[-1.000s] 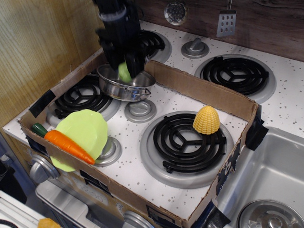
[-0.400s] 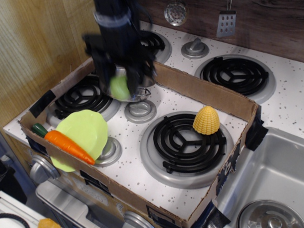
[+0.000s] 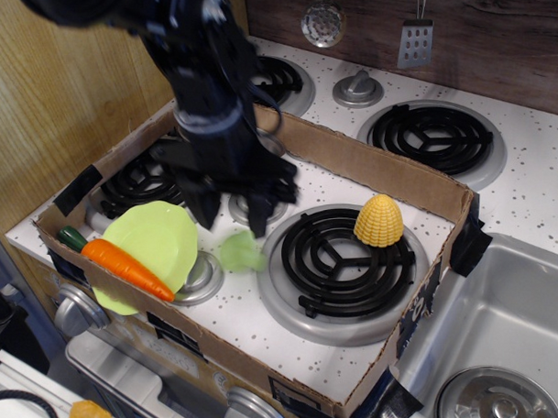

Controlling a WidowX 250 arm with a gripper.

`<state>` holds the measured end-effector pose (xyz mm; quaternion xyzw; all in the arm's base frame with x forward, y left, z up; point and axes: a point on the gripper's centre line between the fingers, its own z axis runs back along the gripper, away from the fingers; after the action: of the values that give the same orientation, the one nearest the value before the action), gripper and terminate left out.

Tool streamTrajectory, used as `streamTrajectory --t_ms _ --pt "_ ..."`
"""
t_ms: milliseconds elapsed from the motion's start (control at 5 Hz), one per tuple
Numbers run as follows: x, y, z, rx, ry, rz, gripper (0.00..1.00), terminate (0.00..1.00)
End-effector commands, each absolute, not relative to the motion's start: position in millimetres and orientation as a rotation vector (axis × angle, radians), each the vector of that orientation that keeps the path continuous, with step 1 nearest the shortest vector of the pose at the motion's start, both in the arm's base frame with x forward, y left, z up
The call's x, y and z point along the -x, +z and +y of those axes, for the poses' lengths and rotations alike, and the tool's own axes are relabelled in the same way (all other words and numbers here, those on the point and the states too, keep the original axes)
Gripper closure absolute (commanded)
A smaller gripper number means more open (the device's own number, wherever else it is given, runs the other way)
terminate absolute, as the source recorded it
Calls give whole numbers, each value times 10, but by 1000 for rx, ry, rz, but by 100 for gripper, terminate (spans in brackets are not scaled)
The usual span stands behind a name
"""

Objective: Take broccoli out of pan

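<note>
The pale-green broccoli (image 3: 239,253) is blurred and sits low over the white stove top, between the front-left knob and the front burner. My gripper (image 3: 232,218) hangs just above it with its black fingers (image 3: 206,212) spread apart, and the broccoli is below the fingertips, not between them. The steel pan is almost wholly hidden behind my arm; only a bit of its steel side shows at the arm's right side.
A cardboard wall (image 3: 379,173) boxes in the near burners. A lime-green plate (image 3: 156,241) with an orange carrot (image 3: 125,267) lies at the front left. Yellow corn (image 3: 378,220) stands on the front burner (image 3: 340,262). A sink (image 3: 503,330) is at the right.
My gripper has moved from over the pan toward the front, carrying the broccoli out of the pan. The broccoli is now below the spread fingers instead of between them.
</note>
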<state>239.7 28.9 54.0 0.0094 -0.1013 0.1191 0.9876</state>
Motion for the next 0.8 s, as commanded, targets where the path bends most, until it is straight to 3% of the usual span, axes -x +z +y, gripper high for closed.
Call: streamTrajectory --t_ms 0,200,400,600 --pt "-2464 524 134 -9 305 -271 100 0" --pt "-2491 540 179 -3 278 -268 100 0" --pt "-2522 617 209 -32 254 -267 0 0" --pt "-2584 741 268 -75 209 -252 0 0"
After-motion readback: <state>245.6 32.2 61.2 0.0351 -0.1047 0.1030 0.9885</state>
